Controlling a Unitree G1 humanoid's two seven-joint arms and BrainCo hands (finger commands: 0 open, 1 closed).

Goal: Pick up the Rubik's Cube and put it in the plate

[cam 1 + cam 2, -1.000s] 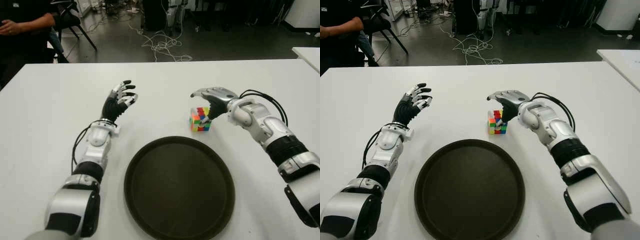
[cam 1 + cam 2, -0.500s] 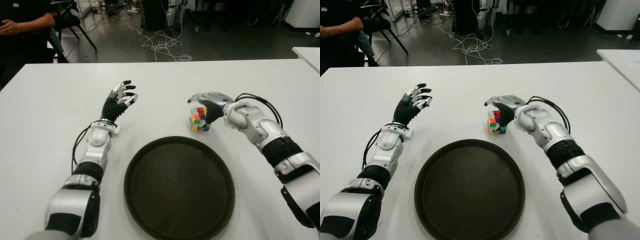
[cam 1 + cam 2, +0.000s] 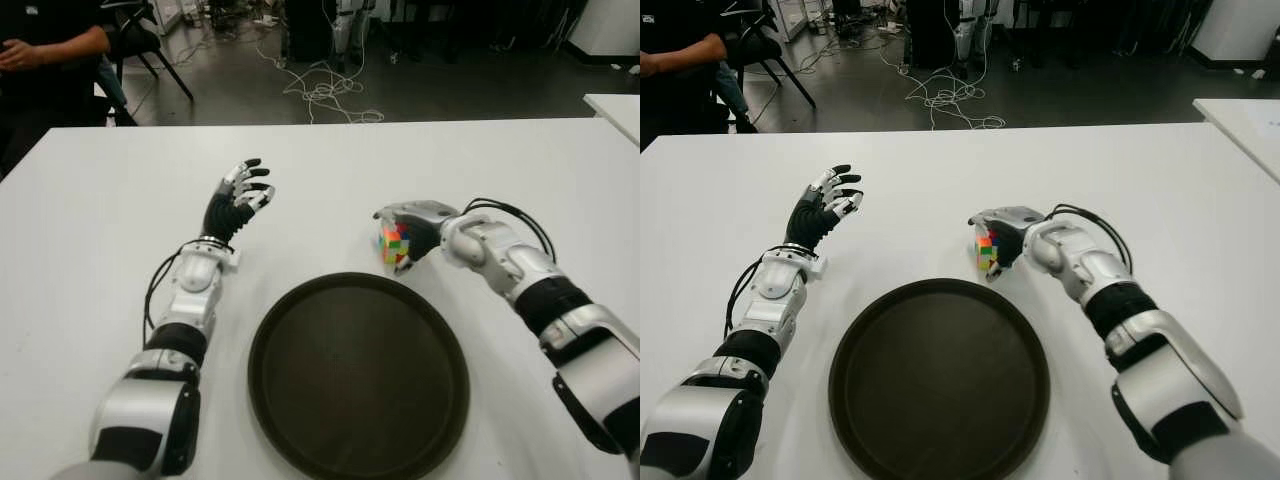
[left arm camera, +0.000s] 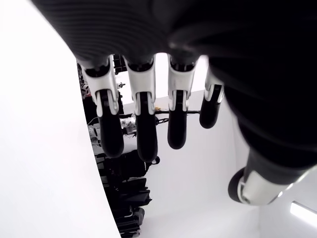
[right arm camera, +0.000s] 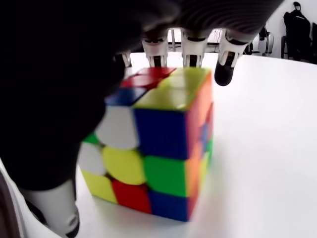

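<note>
The Rubik's Cube (image 3: 394, 243) stands on the white table (image 3: 90, 210), just beyond the far rim of the dark round plate (image 3: 358, 375). My right hand (image 3: 407, 226) covers the cube from above and from the right. In the right wrist view the fingers (image 5: 193, 49) curl over the far top edge of the cube (image 5: 158, 148) while the thumb (image 5: 49, 208) is off to the lower left, not yet pressing it. The cube's underside still touches the table. My left hand (image 3: 240, 195) is held up to the left of the plate, fingers (image 4: 143, 124) spread and holding nothing.
A person (image 3: 40, 45) sits beyond the table's far left corner, by a chair (image 3: 150, 40). Cables (image 3: 325, 90) lie on the floor behind the table. A second white table (image 3: 615, 105) edges in at the far right.
My right hand has come down and drawn in leftward over the cube, and its fingers are around it but not yet closed on it. The left hand has stayed where it was.
</note>
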